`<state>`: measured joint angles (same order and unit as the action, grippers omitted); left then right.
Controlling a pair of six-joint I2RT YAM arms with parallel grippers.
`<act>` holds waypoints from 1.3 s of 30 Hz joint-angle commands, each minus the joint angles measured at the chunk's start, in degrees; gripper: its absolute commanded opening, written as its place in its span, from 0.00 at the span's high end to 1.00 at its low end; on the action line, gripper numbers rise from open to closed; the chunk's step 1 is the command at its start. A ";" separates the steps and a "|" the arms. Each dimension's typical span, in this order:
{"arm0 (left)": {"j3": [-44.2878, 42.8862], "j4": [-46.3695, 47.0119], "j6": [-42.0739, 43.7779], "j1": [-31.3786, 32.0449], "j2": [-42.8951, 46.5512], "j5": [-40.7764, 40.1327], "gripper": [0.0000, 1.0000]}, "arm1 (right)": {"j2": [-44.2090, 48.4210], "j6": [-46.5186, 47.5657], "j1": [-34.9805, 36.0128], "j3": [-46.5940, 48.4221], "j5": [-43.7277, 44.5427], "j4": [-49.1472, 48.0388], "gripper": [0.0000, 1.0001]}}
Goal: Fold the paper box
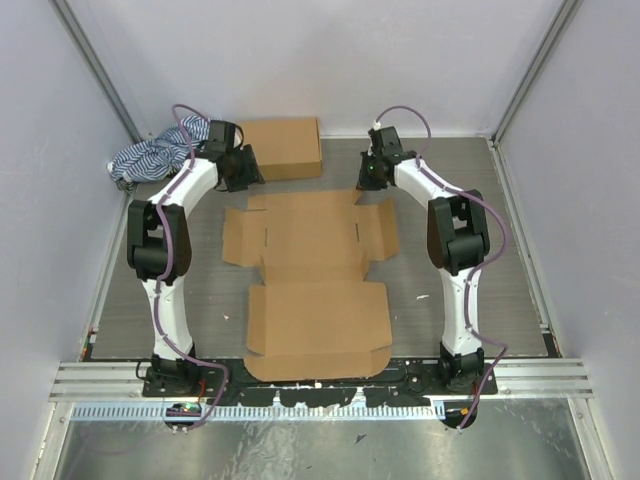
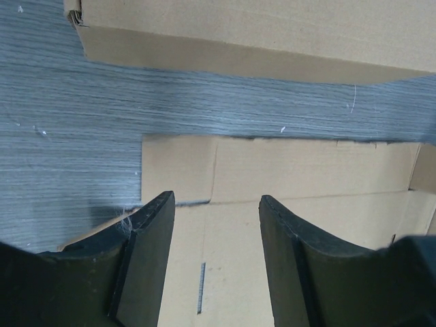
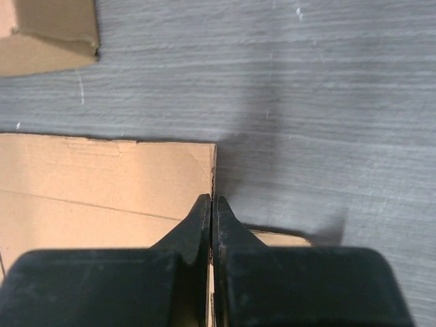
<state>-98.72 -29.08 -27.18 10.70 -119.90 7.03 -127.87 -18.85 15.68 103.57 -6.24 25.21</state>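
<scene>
The paper box (image 1: 315, 280) lies unfolded and flat on the grey table, a brown cardboard blank with flaps on all sides. My left gripper (image 1: 243, 176) hovers over its far left corner. In the left wrist view that gripper (image 2: 216, 199) is open, with only flat cardboard (image 2: 306, 170) showing between the fingers. My right gripper (image 1: 368, 182) is at the far right corner. In the right wrist view it (image 3: 212, 199) is shut on the upright right edge of a cardboard flap (image 3: 102, 177), whose corrugated edge runs between the jaws.
A closed cardboard box (image 1: 282, 147) stands at the back of the table, just beyond the blank; its side shows in the left wrist view (image 2: 259, 34). A striped blue and white cloth (image 1: 145, 160) lies in the back left corner. Walls enclose the table.
</scene>
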 commanded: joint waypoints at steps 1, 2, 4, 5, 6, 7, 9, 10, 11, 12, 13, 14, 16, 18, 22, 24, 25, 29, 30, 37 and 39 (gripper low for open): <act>1.58 0.39 0.77 -0.35 3.22 0.88 0.41 | 7.64 1.82 0.02 -6.03 -3.51 -3.82 0.99; 2.21 0.76 0.73 -0.40 3.91 0.88 0.40 | 9.16 2.00 0.04 -7.97 -4.10 -5.31 0.99; 3.57 1.47 0.50 -0.44 5.20 0.95 0.40 | 12.46 2.32 0.04 -12.50 -5.21 -9.27 0.99; 4.36 2.00 0.40 -0.42 5.82 1.11 0.40 | 14.55 2.43 0.04 -15.40 -5.84 -12.17 0.99; 5.21 2.90 0.23 -0.42 6.43 1.23 0.40 | 16.63 2.57 -0.01 -18.64 -6.41 -15.02 0.99; 5.96 3.43 0.13 -0.42 6.96 1.30 0.40 | 18.56 2.78 0.01 -21.40 -6.74 -17.63 0.99; 7.03 3.68 0.19 -0.47 7.65 1.37 0.40 | 21.78 3.46 0.00 -25.67 -7.29 -20.90 0.99; 7.51 3.86 0.20 -0.49 7.88 1.53 0.40 | 23.21 3.86 0.04 -28.11 -7.64 -22.25 0.99; 8.34 4.14 0.27 -0.51 8.18 1.64 0.40 | 25.12 3.98 0.03 -30.06 -7.88 -23.81 0.99; 9.03 4.53 0.35 -0.50 8.57 1.75 0.40 | 25.96 4.12 0.05 -31.65 -7.97 -25.37 0.99; 9.67 4.86 0.37 -0.50 8.92 1.76 0.40 | 27.73 4.28 0.07 -32.84 -7.99 -26.57 0.99; 10.43 5.26 0.37 -0.57 9.23 1.83 0.40 | 28.98 4.34 0.11 -34.01 -7.78 -27.63 0.99; 11.81 6.36 0.37 -0.64 10.18 2.11 0.40 | 31.52 4.56 0.02 -36.42 -8.22 -30.95 0.99; 13.03 7.58 0.29 -0.70 10.90 2.50 0.40 | 33.19 4.76 0.06 -37.38 -8.52 -32.85 0.99; 15.39 10.42 0.20 -0.83 12.84 2.99 0.41 | 34.49 5.43 0.05 -36.96 -8.82 -32.67 0.99; 16.73 12.02 0.20 -0.81 13.94 3.11 0.41 | 34.62 5.56 0.00 -36.50 -8.91 -32.13 0.99; 17.06 12.32 0.27 -0.83 14.33 3.46 0.41 | 34.62 5.58 -0.01 -36.17 -8.80 -31.58 0.99; 18.63 13.30 0.57 -0.99 15.79 4.21 0.41 | 34.93 5.49 0.05 -35.97 -8.59 -31.00 0.99; 19.28 13.73 0.55 -1.11 16.26 4.33 0.41 | 34.97 5.43 0.03 -35.98 -8.41 -30.81 0.99; 22.56 19.43 -0.15 -2.75 17.31 10.71 0.45 | 34.71 5.32 0.01 -35.31 -7.70 -29.80 0.99; 22.46 19.43 0.73 -3.98 16.56 13.39 0.46 | 34.78 5.31 0.01 -35.14 -7.65 -29.72 0.99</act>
<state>-76.77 -13.32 -27.24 8.67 -103.74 14.17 -95.72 -14.22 15.68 66.00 -14.15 -2.85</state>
